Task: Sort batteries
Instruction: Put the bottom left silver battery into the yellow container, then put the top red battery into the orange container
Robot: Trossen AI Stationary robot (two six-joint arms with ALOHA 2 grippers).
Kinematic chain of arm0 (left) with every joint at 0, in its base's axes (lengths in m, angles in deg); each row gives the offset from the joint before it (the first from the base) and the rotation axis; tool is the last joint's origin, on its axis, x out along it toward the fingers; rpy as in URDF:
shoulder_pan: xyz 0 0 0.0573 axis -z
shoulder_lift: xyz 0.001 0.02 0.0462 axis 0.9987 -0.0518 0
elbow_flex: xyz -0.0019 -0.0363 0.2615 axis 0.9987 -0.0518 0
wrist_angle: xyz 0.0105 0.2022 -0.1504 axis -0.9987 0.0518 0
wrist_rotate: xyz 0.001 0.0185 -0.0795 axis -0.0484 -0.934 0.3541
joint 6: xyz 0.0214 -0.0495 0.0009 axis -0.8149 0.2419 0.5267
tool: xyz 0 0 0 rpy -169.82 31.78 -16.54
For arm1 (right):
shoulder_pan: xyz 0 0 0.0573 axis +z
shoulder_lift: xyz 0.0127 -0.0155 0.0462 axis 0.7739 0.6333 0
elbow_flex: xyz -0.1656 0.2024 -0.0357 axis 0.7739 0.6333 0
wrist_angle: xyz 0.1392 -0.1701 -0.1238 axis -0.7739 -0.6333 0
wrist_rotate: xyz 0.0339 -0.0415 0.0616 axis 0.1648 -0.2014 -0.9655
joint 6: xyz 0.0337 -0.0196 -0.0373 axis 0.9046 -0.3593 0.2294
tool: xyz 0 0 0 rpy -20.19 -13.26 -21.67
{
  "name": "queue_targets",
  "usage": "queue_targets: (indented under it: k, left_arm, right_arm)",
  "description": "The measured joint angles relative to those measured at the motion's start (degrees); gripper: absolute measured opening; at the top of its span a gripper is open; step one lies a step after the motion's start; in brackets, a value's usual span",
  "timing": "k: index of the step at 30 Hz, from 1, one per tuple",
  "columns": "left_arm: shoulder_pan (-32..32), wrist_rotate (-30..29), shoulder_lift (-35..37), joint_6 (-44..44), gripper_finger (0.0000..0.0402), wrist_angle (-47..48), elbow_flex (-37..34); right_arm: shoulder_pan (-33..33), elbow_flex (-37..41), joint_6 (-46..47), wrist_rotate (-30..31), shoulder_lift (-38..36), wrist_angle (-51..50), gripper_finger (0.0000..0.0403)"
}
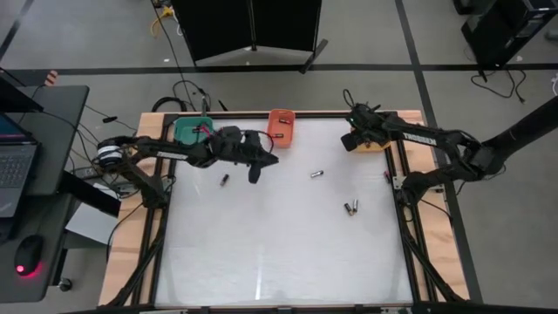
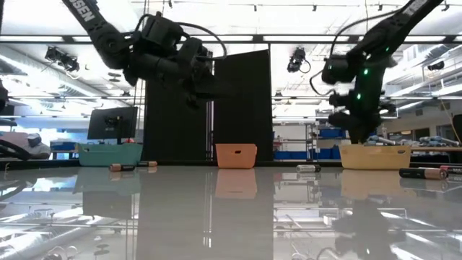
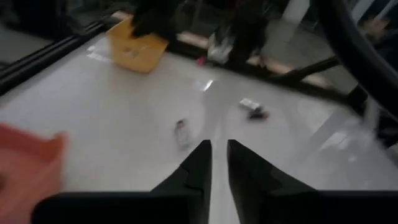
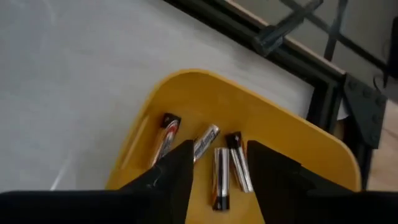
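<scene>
- Right gripper (image 4: 216, 163) hangs directly above the yellow bin (image 4: 273, 127) at the table's far right corner, its fingers (image 4: 171, 171) spread apart with nothing between them.
- Four batteries (image 4: 221, 177) lie in that yellow bin, at differing angles; one (image 4: 166, 134) has a red-and-dark end toward the bin's rim.
- Left gripper (image 3: 219, 163) hovers in the air over the far left part of the table (image 1: 279, 244), near the orange bin (image 1: 281, 126); its fingers (image 3: 198, 168) stand close together with a thin gap, and no battery shows between them.
- In the high view the left gripper (image 1: 259, 166) sits between the teal bin (image 1: 192, 131) and the orange bin, a little toward the table's middle.
- A loose battery (image 1: 224, 180) lies on the table just beside the left gripper, on the teal bin's side.
- Another battery (image 1: 317, 174) lies near the table's middle, well apart from both grippers.
- A pair of batteries (image 1: 350, 208) rests side by side farther toward the right edge of the table.
- The orange bin holds at least one battery (image 1: 277, 135); what is in the teal bin cannot be made out clearly.
- From table height, the three bins stand in a row along the far edge: teal (image 2: 110, 154), orange (image 2: 236, 155) and yellow (image 2: 374, 156).
</scene>
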Motion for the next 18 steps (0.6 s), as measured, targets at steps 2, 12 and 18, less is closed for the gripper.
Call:
queue_targets:
  k: [2,12,18]
  left_arm:
    - [-1.5,-0.3,2.1,-3.1,0.0037,8.8,2.0]
    - [-8.3,-32.5,2.0,-15.1,0.0007,61.6,19.7]
    - [-15.4,-38.3,-2.3,-15.4,0.0004,66.6,22.4]
  right_arm:
    - [1.8,0.0,-0.3,0.0,-2.8,-1.2,0.0137]
    - [15.8,0.0,1.9,0.1,-13.8,-0.6,0.0017]
    - [23.1,0.0,3.0,1.9,-14.3,3.1,0.0025]
